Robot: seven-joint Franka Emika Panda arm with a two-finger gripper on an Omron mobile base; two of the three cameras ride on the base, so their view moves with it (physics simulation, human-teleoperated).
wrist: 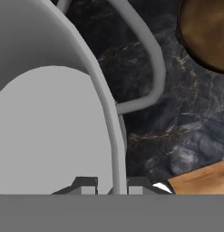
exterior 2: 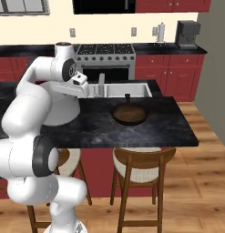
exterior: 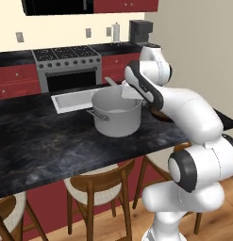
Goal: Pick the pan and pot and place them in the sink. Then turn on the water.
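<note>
Nearest the camera on the hand, at the bottom middle of its frame, the gripper point(wrist: 112, 186) was clenched on the wall of the pot point(wrist: 50, 131), one dark fingertip inside the rim and one outside, so that the thin grey wall ran up between them. That pinch on the rim, rather than on a loop handle, looked like the way a narrow two-finger claw can hold so wide a vessel. One loop handle point(wrist: 149, 63) curved out just beyond the grip, over the dark marbled counter point(wrist: 177, 136), and the brown pan point(wrist: 206, 31) sat in the upper right corner of that frame, apart from the pot. In the left base view the pot point(exterior: 117, 115) stood upright in the middle of the frame on the counter point(exterior: 52, 146), or just above it; whether it had lifted clear could not be told. The white arm bent down over its far right rim. Just behind it, toward the upper left, lay the white sink point(exterior: 70, 101), so the carry seemed likely to be a short one. In the right base view the pan point(exterior 2: 129, 113) rested at the centre on the counter, handle pointing back toward the sink point(exterior 2: 127, 90), untouched and presumably next in turn. The stove point(exterior: 66, 66) stood farthest back.
</note>
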